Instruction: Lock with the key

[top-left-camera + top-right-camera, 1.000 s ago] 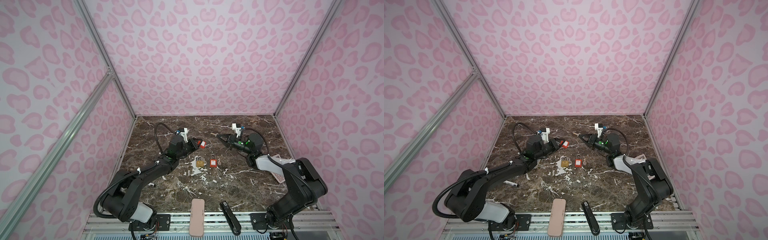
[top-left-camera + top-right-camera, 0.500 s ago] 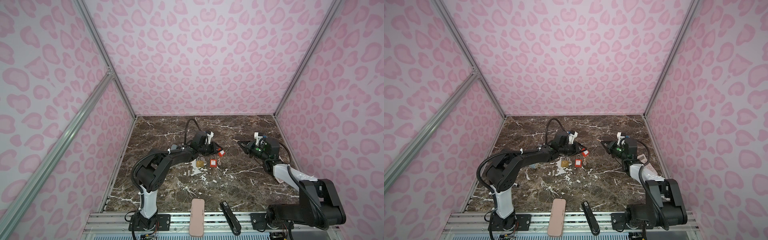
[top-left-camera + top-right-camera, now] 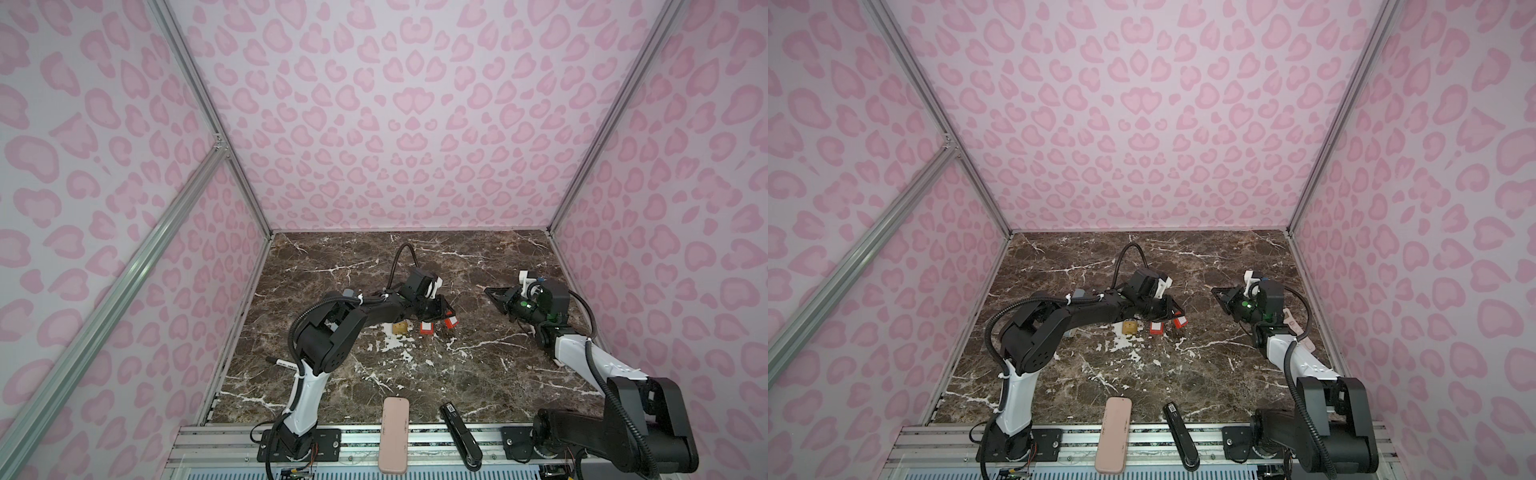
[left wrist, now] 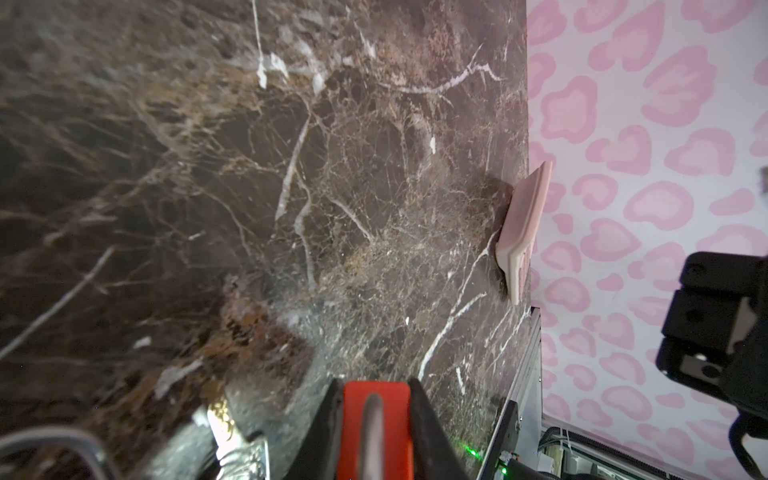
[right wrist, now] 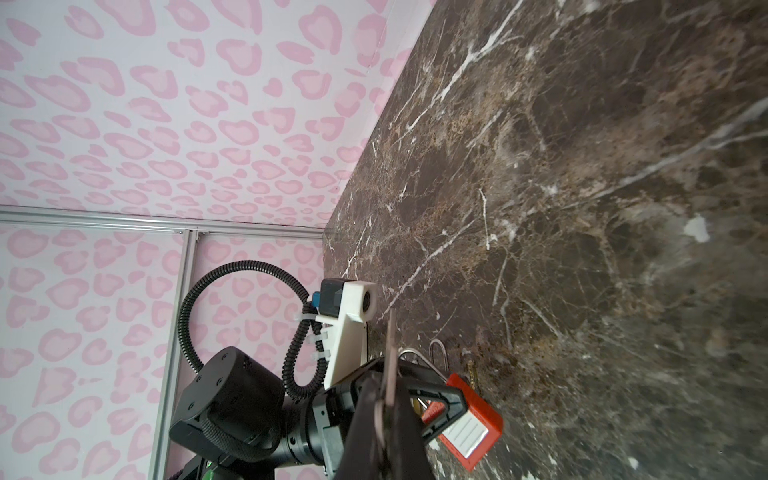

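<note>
At 6 o'clock an aluminium rail [image 3: 357,436] runs along the near edge of the table [image 3: 457,374]. A pink case [image 3: 392,434] lies across that edge, partly on the rail. A black stapler [image 3: 457,428] lies just beside it toward 5 o'clock and also overhangs the edge. The two arm bases stand on the rail at 7 and 5 o'clock.

Past them, mostly open marble stretches from side to side as far as the middle of the table, with a marker at the left by the left arm, giving the widest open room.

At the centre, three locks sit in a row running from 9 to 3 o'clock. First is a brass padlock [image 3: 400,328], then a loose red padlock [image 3: 427,328] just beside it. Last is the held red padlock [image 3: 450,321], which is tilted. The left gripper [image 3: 446,314] pinches its red body between both fingers.

At 2 o'clock from the centre, the right gripper [image 3: 489,290] points toward 9 o'clock. Its fingers are pressed together on the key [image 5: 390,349], and the thin blade sticks out past the tips. A clear gap lies between the key and the held lock.

At 3 o'clock a shallow pink tray [image 4: 524,220] lies against the side wall. It is seen edge on, so I cannot tell what it holds.

Toward 12 o'clock the marble runs open to the back. Pink walls [image 3: 395,124] close the table at 9, 12 and 3 o'clock.
</note>
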Available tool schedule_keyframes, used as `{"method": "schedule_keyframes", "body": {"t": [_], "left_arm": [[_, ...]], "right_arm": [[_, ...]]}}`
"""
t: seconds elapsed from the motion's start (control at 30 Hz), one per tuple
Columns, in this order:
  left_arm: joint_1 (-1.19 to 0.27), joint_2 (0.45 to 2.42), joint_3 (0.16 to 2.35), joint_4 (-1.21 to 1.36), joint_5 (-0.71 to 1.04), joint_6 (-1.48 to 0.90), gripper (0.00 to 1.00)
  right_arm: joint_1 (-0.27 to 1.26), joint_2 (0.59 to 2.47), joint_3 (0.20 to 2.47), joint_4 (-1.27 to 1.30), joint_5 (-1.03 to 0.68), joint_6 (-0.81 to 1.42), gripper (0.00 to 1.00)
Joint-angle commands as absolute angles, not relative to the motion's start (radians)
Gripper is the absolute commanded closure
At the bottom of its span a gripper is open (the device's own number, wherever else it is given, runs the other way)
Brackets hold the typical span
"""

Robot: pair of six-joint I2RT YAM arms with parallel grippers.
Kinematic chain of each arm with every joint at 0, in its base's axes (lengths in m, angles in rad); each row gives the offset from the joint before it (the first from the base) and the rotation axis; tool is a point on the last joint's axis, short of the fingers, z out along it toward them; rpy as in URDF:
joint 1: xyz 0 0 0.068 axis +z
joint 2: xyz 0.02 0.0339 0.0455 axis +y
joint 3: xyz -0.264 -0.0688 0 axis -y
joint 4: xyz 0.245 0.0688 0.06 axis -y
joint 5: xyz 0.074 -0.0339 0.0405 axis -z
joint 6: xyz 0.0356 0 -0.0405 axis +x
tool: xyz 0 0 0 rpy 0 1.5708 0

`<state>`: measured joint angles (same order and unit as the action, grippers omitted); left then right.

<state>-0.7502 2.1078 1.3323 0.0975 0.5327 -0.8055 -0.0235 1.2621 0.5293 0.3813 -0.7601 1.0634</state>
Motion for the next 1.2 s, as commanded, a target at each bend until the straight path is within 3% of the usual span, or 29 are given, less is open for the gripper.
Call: {"method": "schedule_keyframes", "body": {"t": [0.0, 0.83, 0.97, 1.17], "left_arm": [[-0.757, 2.127, 1.377, 0.069, 0.521, -0.774, 0.97], [-0.773, 2.172, 1.426, -0.007, 0.513, -0.753, 0.90], [-0.773, 2.167, 1.435, -0.007, 0.509, -0.753, 0.82], [-0.774, 2.137, 1.419, -0.019, 0.474, -0.745, 0.59]], "right_arm": [[-0.028, 1.256, 0.522, 0.370, -0.769, 1.046, 1.00], [-0.031, 1.278, 0.512, 0.383, -0.785, 1.053, 1.00], [-0.032, 1.248, 0.512, 0.356, -0.764, 1.038, 1.00], [-0.034, 1.249, 0.511, 0.345, -0.772, 1.026, 1.00]]}}
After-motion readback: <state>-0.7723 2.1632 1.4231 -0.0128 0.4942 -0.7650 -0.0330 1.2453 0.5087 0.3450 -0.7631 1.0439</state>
